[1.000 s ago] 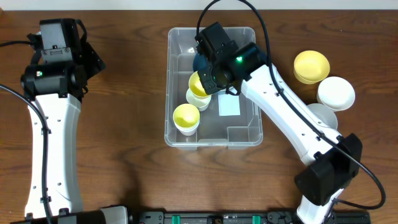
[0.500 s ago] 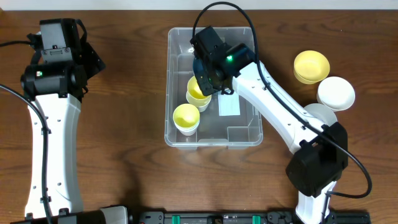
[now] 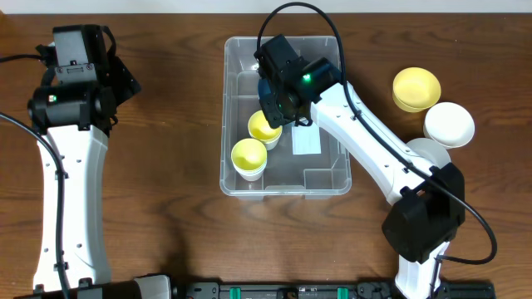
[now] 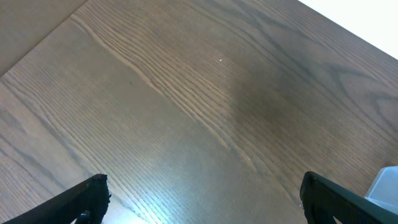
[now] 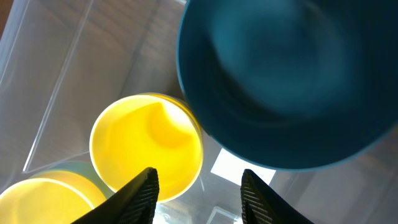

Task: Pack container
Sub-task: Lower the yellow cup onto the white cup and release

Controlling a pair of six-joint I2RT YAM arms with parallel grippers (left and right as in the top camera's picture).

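Right gripper (image 5: 198, 186) jaws apart, empty, over blue bowl (image 5: 292, 87) beside yellow bowl (image 5: 146, 146) in container (image 3: 237, 50), bowls bunched probably to save room; left gripper (image 4: 202, 199) spread wide, empty

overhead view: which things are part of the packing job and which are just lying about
In the job: container; two yellow-lined bowls and blue bowl inside it; right gripper above them; loose yellow bowl and white bowl on the table beside it, likely next in.
Lying about: left gripper, open over bare wood.
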